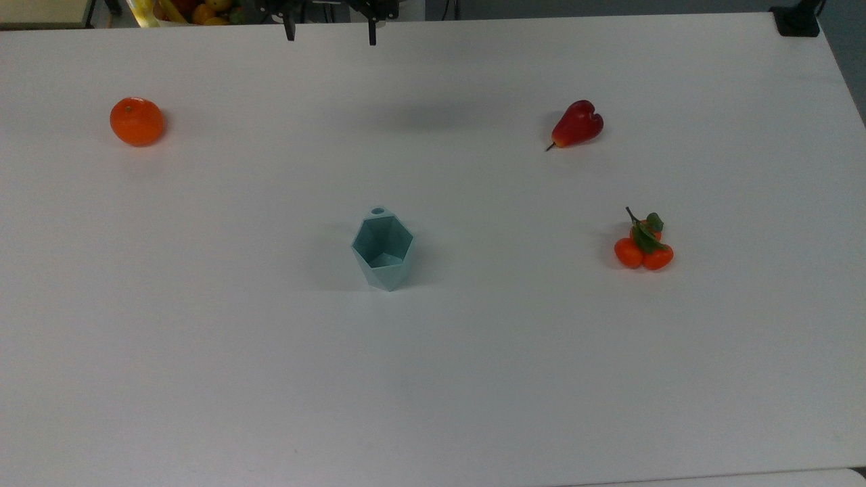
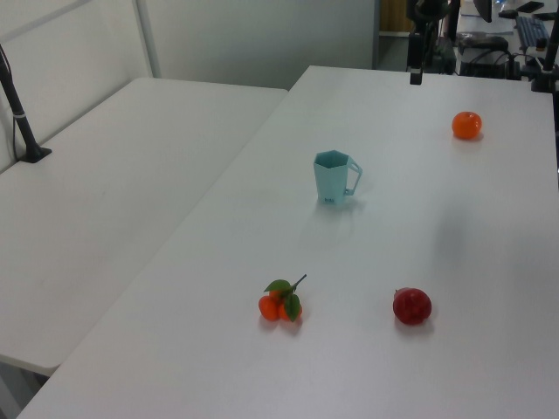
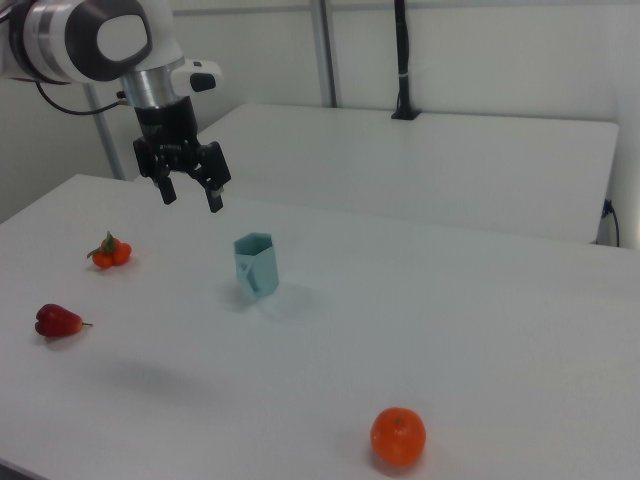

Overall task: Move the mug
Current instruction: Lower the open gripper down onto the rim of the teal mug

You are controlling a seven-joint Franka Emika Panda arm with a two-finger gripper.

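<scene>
**Mug untouched, gripper waiting high above the table**

Nearest in the right view lies the round orange fruit (image 3: pixel 398 437), sitting alone on the white tabletop (image 3: pixel 480 340). Farther in, near the middle of the table, stands the mug (image 3: pixel 256 265), a pale teal-blue faceted cup with a hexagonal rim that tapers toward its base. It is upright and apparently empty; in the left view its thin ring handle points to the left view's right, and in the top view the handle sits at the far side of the rim. To the right view's left, well apart from the mug, are a dark red pear-shaped fruit (image 3: pixel 57 320) and, beyond it, a small cluster of orange fruits with green leaves (image 3: pixel 110 252).

The black two-finger gripper (image 3: pixel 190 193) of the white arm hangs in the air, high above the table on the mug's handle side, touching nothing. Its fingers are spread wide and hold nothing.

The task looks to be at its opening step: the approach has not yet reached the mug. The next move probably calls for bringing the gripper over the hexagonal rim, lining the fingers up on a wall or across two flat facets while avoiding the handle, then descending before closing.
</scene>
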